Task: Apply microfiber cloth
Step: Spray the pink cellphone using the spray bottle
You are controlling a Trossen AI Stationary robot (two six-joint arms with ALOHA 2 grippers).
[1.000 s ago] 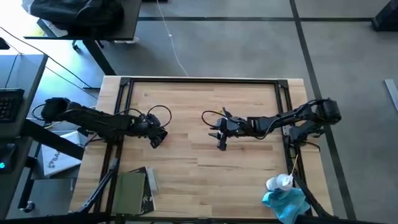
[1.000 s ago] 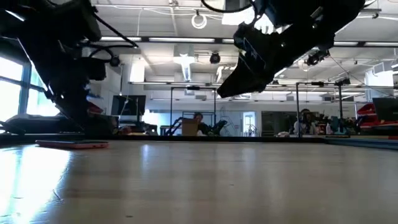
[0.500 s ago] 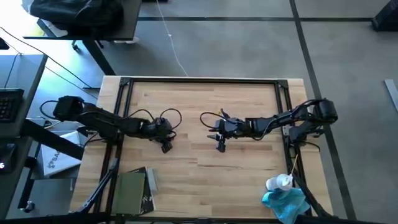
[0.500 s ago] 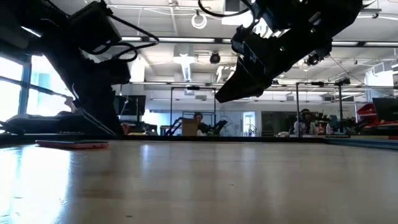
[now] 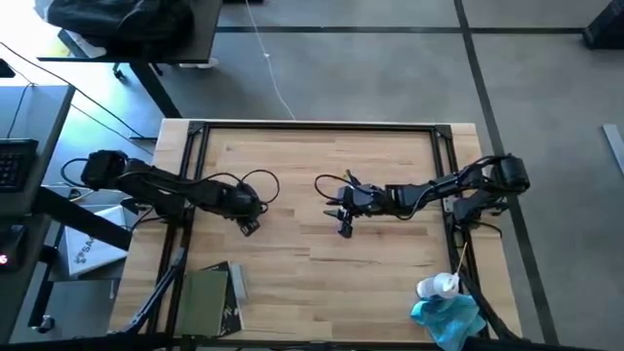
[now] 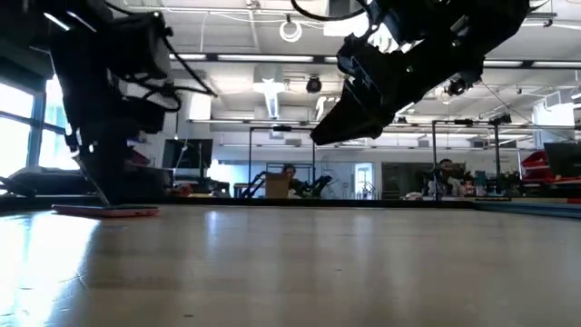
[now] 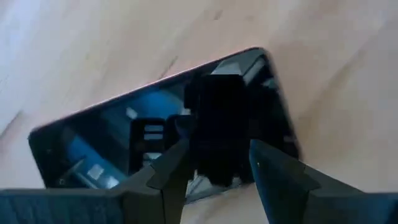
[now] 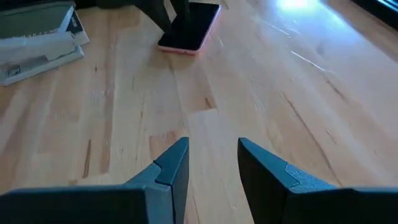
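Moved: my left arm has drawn back a little toward the tabletop's left edge since half a second ago; before that it had reached further in. My right arm has barely shifted.
Left gripper (image 7: 214, 171): I see its fingers apart, hovering right over a phone (image 7: 168, 124), which lies screen-up with a pink rim on the left half of the tabletop (image 5: 322, 268).
Right gripper (image 8: 211, 165): fingers apart and empty, held above bare wood near the centre; its camera sees the phone (image 8: 189, 26) further off.
Cloth (image 5: 447, 317): bunched at the near right corner, just beside a small white bottle (image 5: 437, 286), well apart from both grippers. Neither touches it.
Clutter: a book (image 5: 208, 297) sits at the near left edge.
Meaning for the task: I judge wiping hasn't begun. My left hand seems to be settling on the phone, perhaps to steady it; my right must still fetch the cloth.
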